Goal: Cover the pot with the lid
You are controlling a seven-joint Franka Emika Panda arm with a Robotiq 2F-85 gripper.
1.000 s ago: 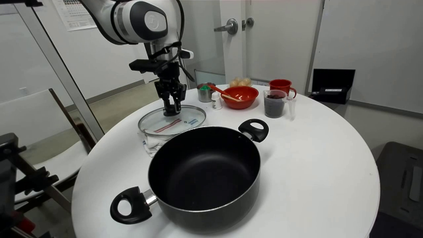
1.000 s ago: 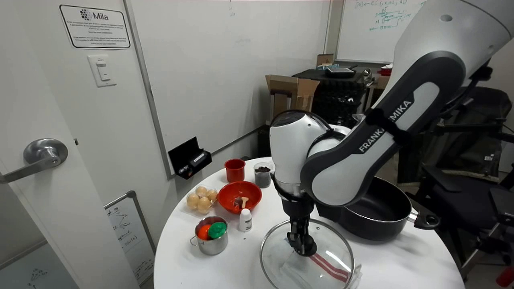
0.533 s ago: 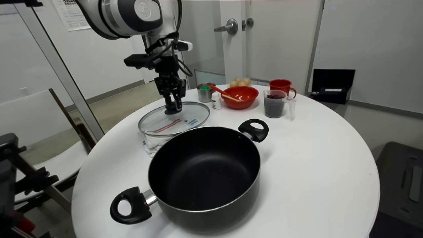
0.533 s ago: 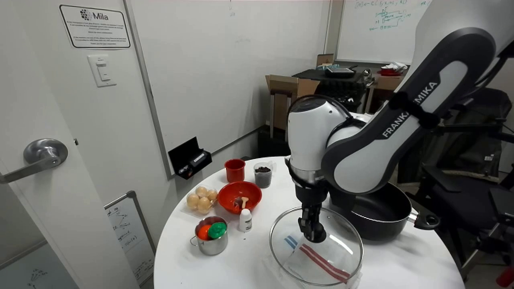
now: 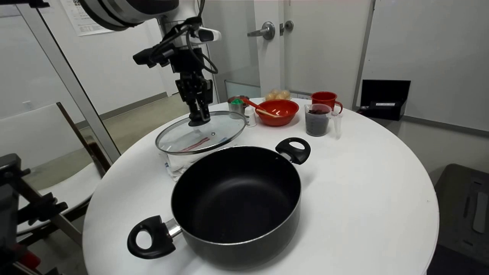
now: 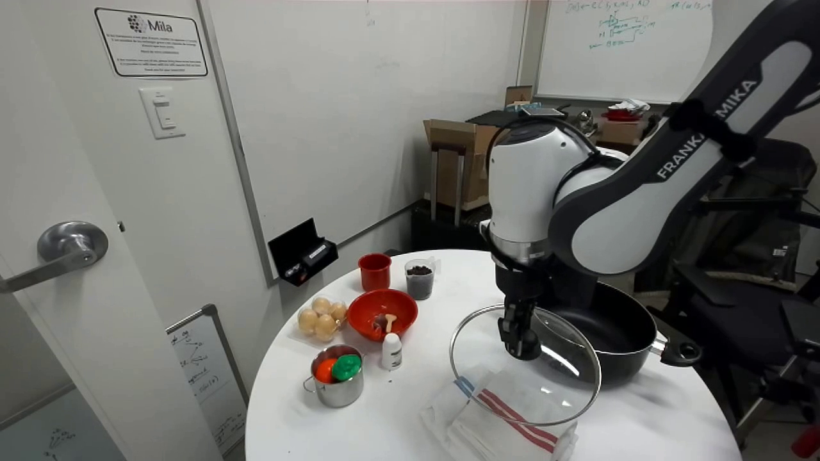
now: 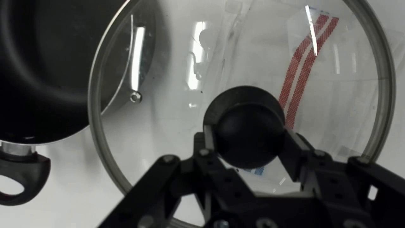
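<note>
The pot [image 5: 237,198] stands on the table with its dark inside uncovered and its two loop handles out to the sides. It also shows in an exterior view [image 6: 618,368], partly behind the arm, and at the left of the wrist view [image 7: 57,79]. My gripper [image 5: 199,116] is shut on the black knob [image 7: 250,136] of the glass lid [image 5: 177,139], one finger on each side. The lid [image 6: 551,390] hangs slightly tilted above a folded towel [image 6: 512,426], beside the pot. In the wrist view the lid's rim overlaps the pot's edge.
A red bowl [image 5: 277,112] with a spoon, a white bottle [image 6: 392,352], a metal cup [image 6: 339,390], eggs [image 6: 322,318], a red mug [image 5: 324,98] and a measuring cup [image 5: 317,122] stand towards the table's far side. The pot's handle [image 5: 293,150] sticks out towards them.
My gripper has risen with the lid, lifting it off the towel. In an exterior view the lid has moved up and right towards the pot. The pot has not moved.
</note>
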